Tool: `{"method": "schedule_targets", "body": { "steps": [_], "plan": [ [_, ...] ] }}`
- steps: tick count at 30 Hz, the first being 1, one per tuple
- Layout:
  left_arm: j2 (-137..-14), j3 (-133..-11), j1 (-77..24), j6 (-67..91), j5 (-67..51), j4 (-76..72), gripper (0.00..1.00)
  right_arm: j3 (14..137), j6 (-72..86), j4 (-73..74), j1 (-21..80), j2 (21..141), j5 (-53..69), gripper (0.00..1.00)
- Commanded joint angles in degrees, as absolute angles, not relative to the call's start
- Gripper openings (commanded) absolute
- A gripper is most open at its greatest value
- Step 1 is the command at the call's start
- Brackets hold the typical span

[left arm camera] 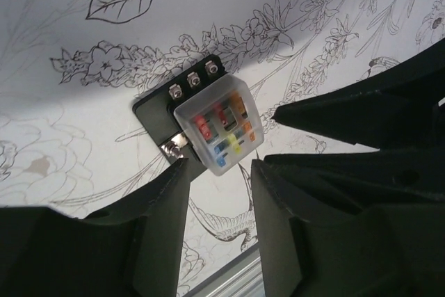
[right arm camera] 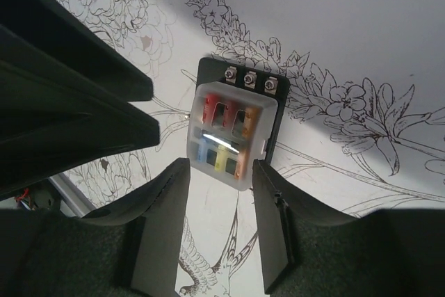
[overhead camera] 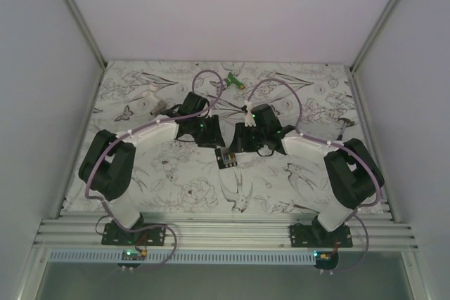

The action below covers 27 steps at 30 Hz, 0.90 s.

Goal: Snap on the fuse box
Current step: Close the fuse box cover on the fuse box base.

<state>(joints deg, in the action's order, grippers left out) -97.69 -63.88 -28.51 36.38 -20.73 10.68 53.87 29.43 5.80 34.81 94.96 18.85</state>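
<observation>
I see the fuse box (overhead camera: 226, 157) lying flat on the cloth (overhead camera: 176, 180), between the two arms. It has a black base with three screws along one edge, under a cloudy clear cover showing red, orange, yellow and blue fuses. My left gripper (left arm camera: 219, 172) and right gripper (right arm camera: 220, 172) both hang over it, jaws well parted, holding nothing. The cloth is white with inked flowers and birds, and plain white walls (overhead camera: 42, 103) enclose it.

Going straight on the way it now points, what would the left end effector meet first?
Probably the fuse box, which lies straight ahead of the left end effector; depth is unclear.
</observation>
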Motion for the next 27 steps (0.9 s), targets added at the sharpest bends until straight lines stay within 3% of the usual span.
{"method": "schedule_targets", "body": {
  "steps": [1, 27],
  "plan": [
    [-100.40, -66.27, -29.15, 35.20, -24.32, 11.24, 0.41, 53.08, 30.11, 2.99, 34.15, 96.06, 21.16, 0.46],
    [-111.98, -63.30, -30.04, 37.29, -25.28, 11.44, 0.09, 50.01, 29.32, 4.46, 34.00, 104.87, 22.24, 0.26]
  ]
}}
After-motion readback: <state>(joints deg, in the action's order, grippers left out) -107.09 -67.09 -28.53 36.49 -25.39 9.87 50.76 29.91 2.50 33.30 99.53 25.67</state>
